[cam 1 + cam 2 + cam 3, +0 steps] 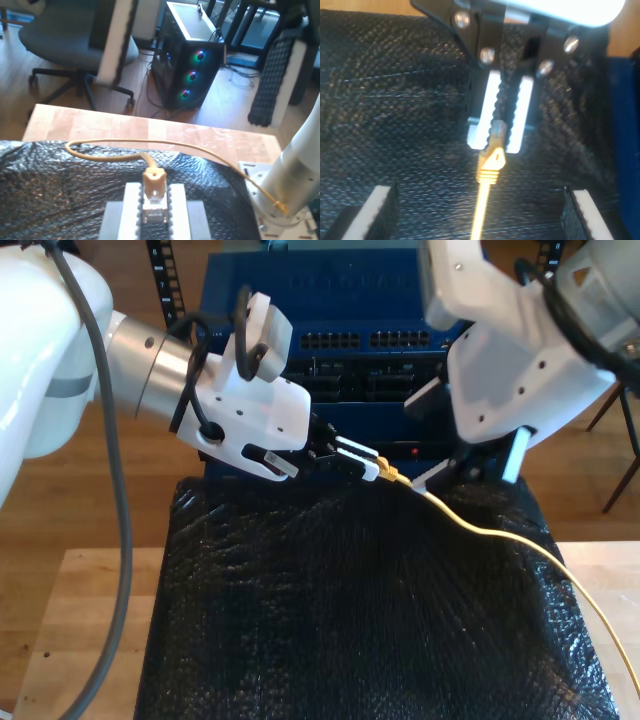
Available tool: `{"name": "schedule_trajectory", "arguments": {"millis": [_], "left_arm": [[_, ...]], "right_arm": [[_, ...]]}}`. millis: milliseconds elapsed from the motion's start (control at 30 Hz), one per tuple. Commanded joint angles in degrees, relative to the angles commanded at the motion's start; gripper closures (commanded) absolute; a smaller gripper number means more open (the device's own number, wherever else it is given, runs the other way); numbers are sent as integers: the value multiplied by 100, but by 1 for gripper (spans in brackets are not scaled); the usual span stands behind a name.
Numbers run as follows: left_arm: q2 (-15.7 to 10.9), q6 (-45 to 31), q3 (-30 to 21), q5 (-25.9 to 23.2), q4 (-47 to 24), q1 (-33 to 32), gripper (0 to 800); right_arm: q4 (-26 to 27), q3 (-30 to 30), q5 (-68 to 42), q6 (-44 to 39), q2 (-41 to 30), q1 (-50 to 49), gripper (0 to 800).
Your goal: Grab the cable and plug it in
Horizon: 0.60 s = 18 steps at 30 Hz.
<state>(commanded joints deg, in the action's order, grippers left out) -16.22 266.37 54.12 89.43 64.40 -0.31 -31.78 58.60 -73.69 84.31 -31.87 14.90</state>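
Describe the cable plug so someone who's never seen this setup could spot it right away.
Start at the black bubble-wrap mat in front of the blue rack. At the mat's far edge my first end effector pinches the plug. It is the clear tip with a pale-yellow boot on the thin yellow cable, unlike the thick black arm cables.

Pale-yellow cable, plug end held off the mat.

The cable (500, 533) was thin and pale yellow, with a ribbed yellow boot behind a clear plug (154, 202). My first gripper (362, 462) clamped that plug end above the black mat (350, 620); the rest trailed down toward the exterior view's right.
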Motion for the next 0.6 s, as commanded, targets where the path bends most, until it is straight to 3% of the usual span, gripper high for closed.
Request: {"name": "schedule_trajectory", "arguments": {"millis": [233, 600], "left_arm": [[132, 237, 18, 519, 633, 290, 797], [255, 475, 62, 1064, 1073, 668, 797]], "right_arm": [[-9, -9, 158, 475, -378, 9, 32], [-26, -316, 677, 844, -835, 18, 33]]}}
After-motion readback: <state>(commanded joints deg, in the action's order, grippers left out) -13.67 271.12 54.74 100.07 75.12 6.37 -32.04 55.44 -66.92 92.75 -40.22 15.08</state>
